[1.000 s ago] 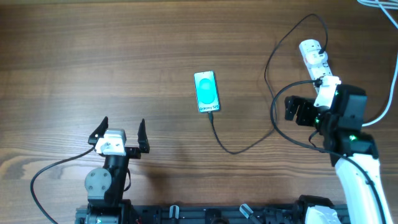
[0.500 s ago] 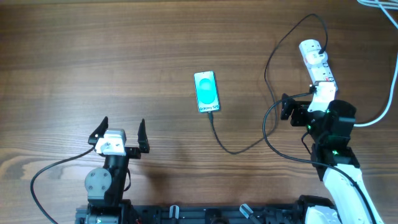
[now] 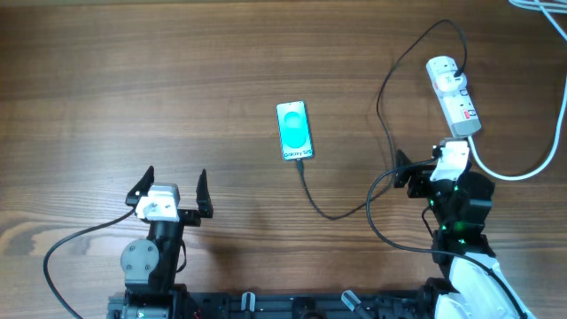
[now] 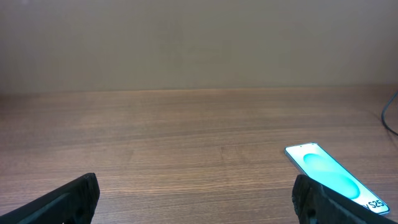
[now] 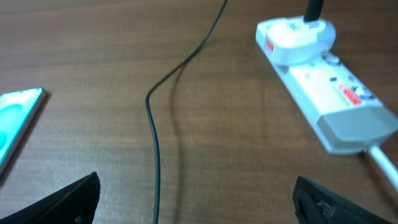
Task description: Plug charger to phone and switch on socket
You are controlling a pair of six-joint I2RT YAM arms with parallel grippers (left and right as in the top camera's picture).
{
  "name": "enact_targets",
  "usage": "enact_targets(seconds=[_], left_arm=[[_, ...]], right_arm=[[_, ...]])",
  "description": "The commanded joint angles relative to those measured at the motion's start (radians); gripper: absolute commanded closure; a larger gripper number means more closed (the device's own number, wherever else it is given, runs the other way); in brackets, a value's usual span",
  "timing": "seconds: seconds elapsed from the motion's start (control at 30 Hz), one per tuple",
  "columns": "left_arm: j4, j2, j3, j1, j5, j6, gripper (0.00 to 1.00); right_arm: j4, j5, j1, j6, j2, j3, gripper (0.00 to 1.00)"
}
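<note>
Near the socket [image 5: 323, 93], right claw [image 5: 196, 186] spread wide and empty, farther back from it than a second ago

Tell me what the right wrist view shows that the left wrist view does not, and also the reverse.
Only the right wrist view: the socket with red switch marks, the charger's white plug in its far end, the thick white cord, and a long run of the black cable. Only the left wrist view: the plain wall behind the table and the "S25" lettering on the phone. Both: the phone, the wooden table, and the left fingers or right fingers, open, at the bottom corners.
</note>
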Motion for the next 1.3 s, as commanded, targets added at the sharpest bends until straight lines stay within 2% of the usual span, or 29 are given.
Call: enact_targets(seconds=[0.0, 0.2, 0.4, 0.8, 1.07, 1.27], left_arm=[[-0.008, -0.009, -0.003, 0.006, -0.010, 0.015, 0.00], [-0.008, -0.009, -0.003, 0.006, -0.010, 0.015, 0.00], [-0.008, -0.009, -0.003, 0.006, -0.010, 0.015, 0.00], [-0.008, -0.009, -0.003, 0.006, -0.010, 0.015, 0.00], [-0.008, -0.009, -0.003, 0.006, -0.010, 0.015, 0.00], [-0.008, -0.009, -0.003, 0.006, -0.010, 0.015, 0.00]], right_arm=[[0.010, -0.009, 0.006, -0.013, 0.000, -0.036, 0.00], [0.126, -0.010, 0.006, -0.008, -0.006, -0.128, 0.00], [0.080, -0.029, 0.006, -0.009, -0.039, -0.127, 0.00], [-0.195, -0.028, 0.006, -0.012, -0.345, -0.127, 0.00], [-0.310, -0.026, 0.006, -0.017, -0.486, -0.127, 0.01], [-0.452, -0.025, 0.006, -0.039, -0.668, -0.127, 0.00]])
